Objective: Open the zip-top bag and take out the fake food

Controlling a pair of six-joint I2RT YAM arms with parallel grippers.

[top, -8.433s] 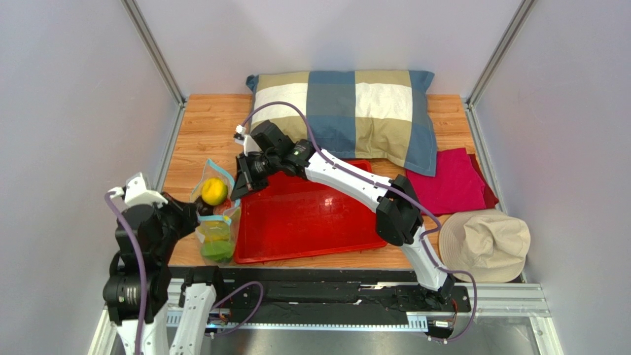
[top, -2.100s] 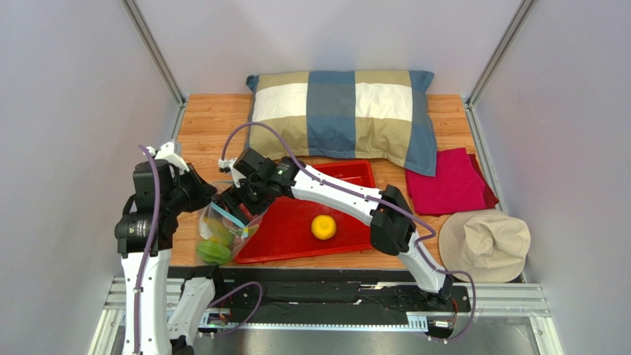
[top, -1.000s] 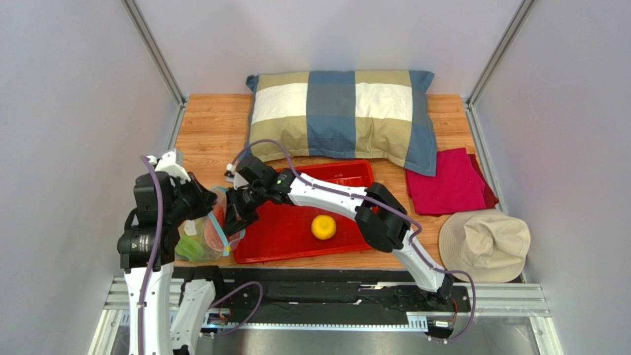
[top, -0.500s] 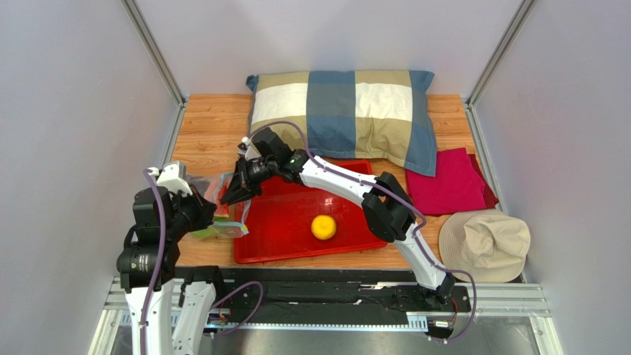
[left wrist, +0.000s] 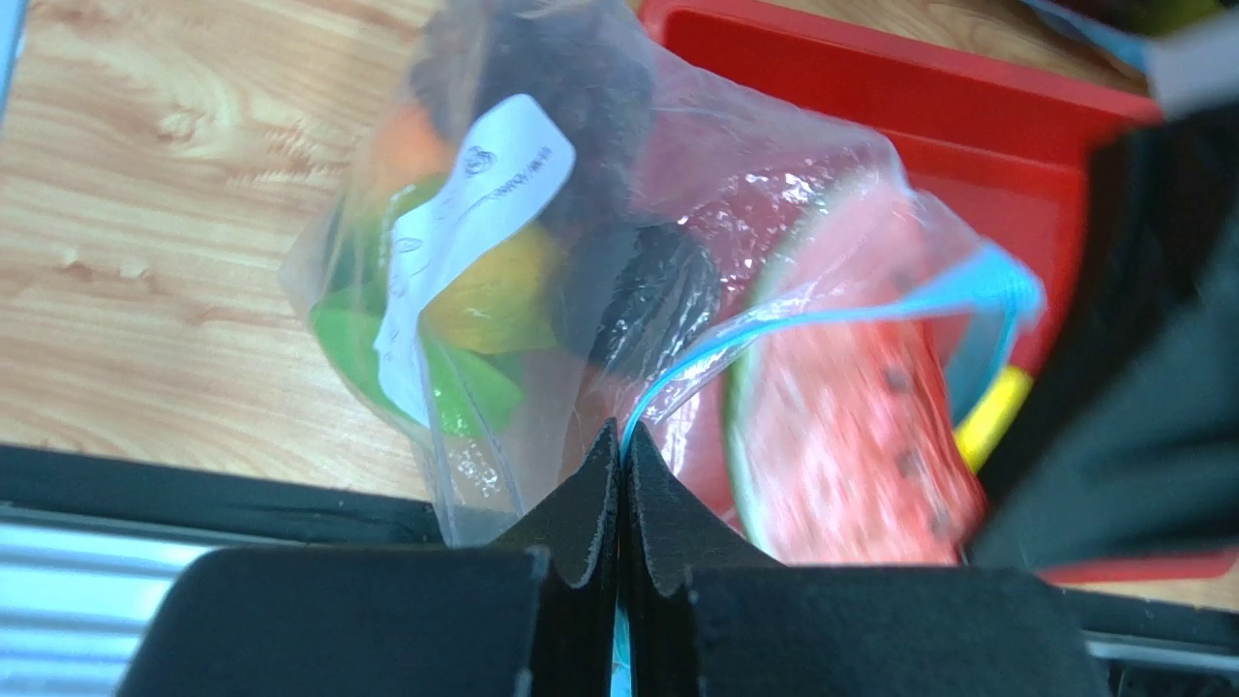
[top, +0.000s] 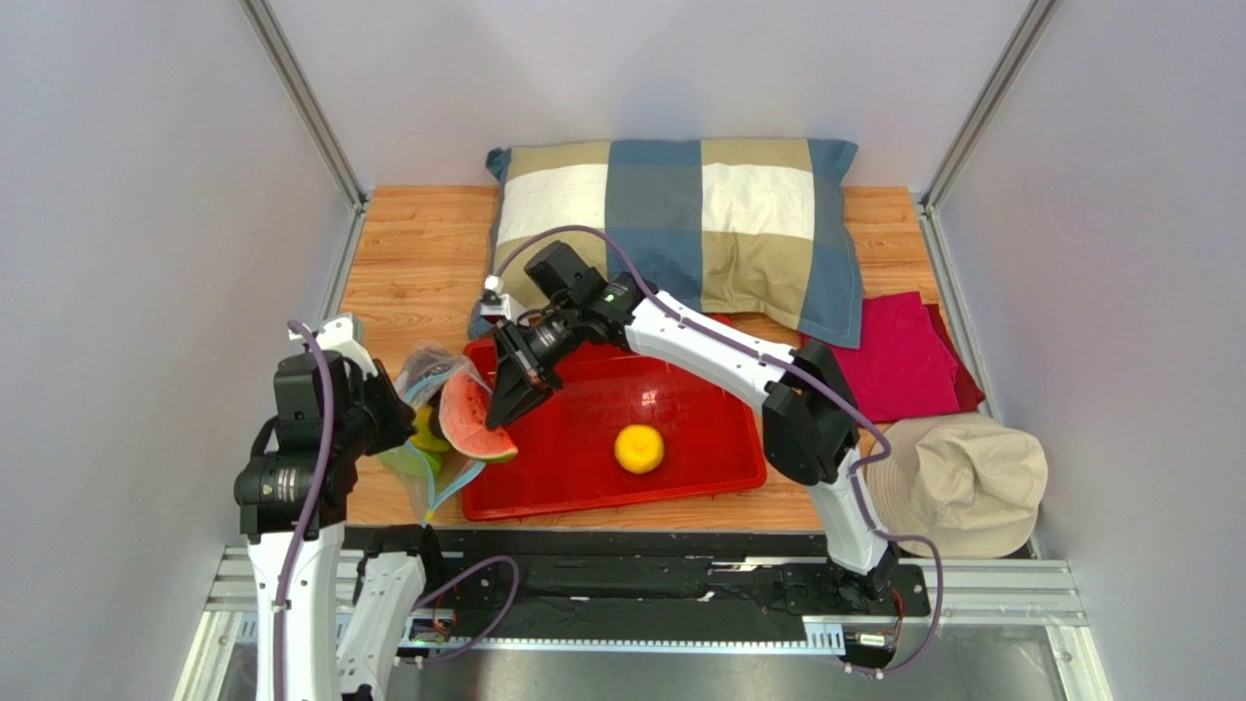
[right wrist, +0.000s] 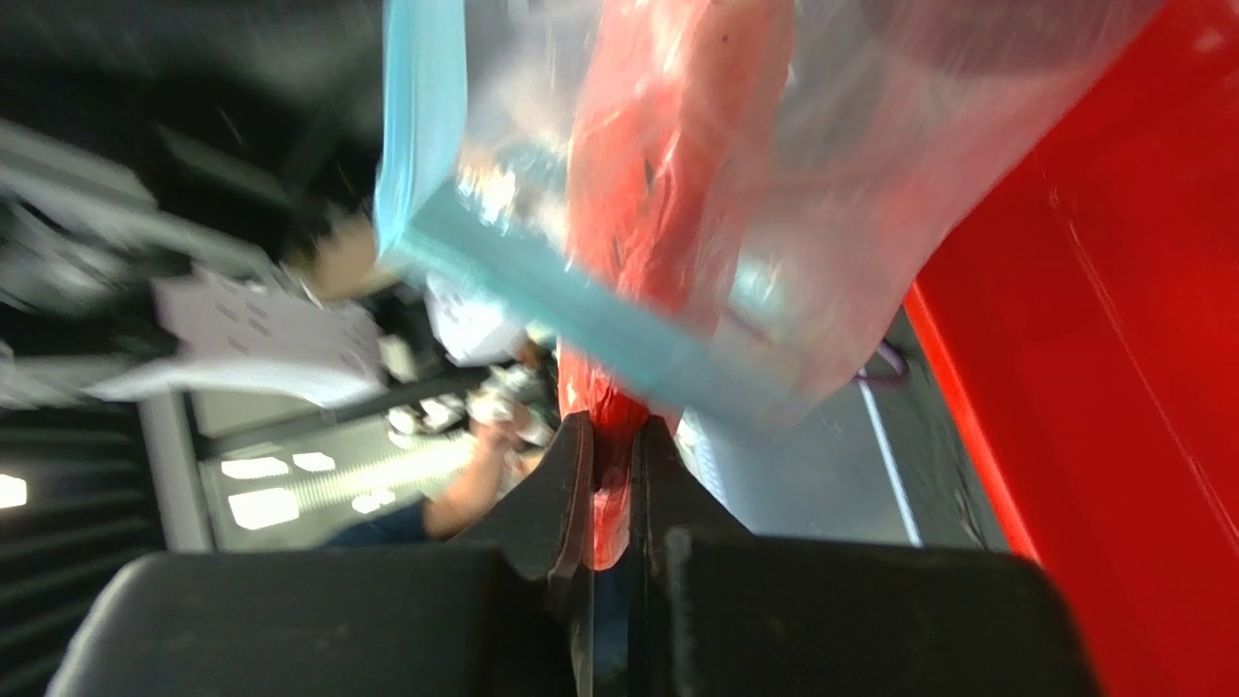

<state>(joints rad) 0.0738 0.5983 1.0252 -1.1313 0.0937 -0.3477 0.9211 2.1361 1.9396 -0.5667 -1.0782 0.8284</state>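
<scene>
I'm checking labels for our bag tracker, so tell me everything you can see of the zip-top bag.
The zip-top bag is a clear, crinkly plastic pouch with a blue-green zip strip and a white printed label. Its mouth is open. The left gripper is shut on its edge at the strip, holding it beside the left rim of the red tray. Green, yellow, orange and dark toy fruit sit inside; a watermelon slice, pinched by the right gripper, passes through the mouth.
</scene>
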